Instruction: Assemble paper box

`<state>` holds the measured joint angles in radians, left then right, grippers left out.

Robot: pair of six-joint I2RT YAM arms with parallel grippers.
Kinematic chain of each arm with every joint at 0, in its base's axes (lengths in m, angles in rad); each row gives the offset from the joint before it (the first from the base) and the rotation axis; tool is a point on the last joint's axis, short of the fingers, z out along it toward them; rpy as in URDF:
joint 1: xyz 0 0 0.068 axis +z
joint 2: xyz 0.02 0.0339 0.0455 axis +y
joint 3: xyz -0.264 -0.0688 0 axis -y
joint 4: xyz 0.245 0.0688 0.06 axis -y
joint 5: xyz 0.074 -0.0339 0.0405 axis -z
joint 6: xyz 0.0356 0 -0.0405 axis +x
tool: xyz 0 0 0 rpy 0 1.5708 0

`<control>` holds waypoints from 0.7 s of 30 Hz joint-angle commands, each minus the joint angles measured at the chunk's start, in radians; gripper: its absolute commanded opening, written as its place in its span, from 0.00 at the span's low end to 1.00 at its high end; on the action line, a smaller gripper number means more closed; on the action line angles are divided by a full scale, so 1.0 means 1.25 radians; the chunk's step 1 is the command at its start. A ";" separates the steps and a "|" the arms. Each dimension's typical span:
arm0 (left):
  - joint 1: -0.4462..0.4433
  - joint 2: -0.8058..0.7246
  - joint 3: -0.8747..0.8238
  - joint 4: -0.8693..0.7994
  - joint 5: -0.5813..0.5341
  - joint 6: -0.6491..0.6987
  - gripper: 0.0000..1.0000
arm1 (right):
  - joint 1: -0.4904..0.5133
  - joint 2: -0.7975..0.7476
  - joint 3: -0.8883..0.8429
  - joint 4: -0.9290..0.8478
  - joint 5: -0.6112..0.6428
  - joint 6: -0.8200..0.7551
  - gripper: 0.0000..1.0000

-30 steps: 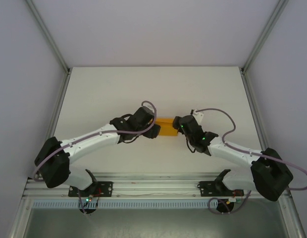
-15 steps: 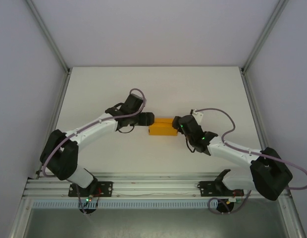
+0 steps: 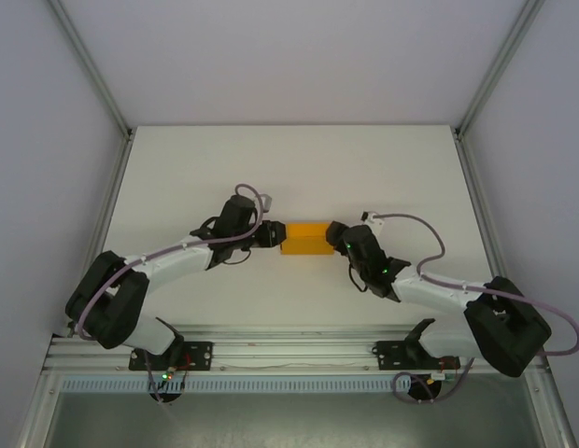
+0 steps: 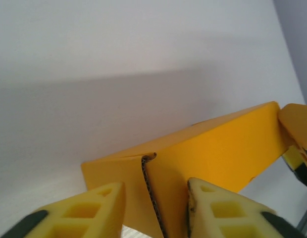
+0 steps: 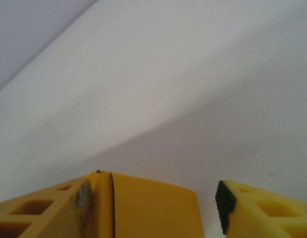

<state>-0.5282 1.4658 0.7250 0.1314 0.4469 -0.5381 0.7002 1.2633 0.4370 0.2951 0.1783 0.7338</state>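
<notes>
A: At the box's left end my left end effector is closing.
B: Gripping?
A: No, both are still open, the right end effector too. Box is sitting mid desk, seemingly folded, one end seam loose.

From above, my wrists cover both ends of the paper box. The tips of my left end effector and right end effector are too small there to judge contact. In both wrist views the bottom edge cuts off the box's lower part and my fingers' bases. Its underside is hidden.
</notes>
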 commanded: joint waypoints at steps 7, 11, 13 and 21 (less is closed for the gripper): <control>0.016 0.056 -0.125 -0.064 -0.030 0.001 0.19 | -0.006 0.156 -0.135 -0.117 -0.123 -0.002 0.38; 0.016 0.043 -0.135 -0.060 -0.036 -0.003 0.12 | -0.007 0.198 -0.159 -0.047 -0.126 0.007 0.19; 0.017 0.042 -0.135 -0.059 -0.037 -0.005 0.06 | -0.006 0.202 -0.152 -0.046 -0.126 0.001 0.15; 0.017 0.045 -0.099 -0.066 -0.023 -0.008 0.00 | -0.007 0.082 -0.123 -0.142 -0.104 -0.020 0.02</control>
<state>-0.5095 1.4528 0.6411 0.3073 0.4637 -0.5758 0.6880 1.3392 0.3622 0.6254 0.0963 0.7471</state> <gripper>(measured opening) 0.113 0.128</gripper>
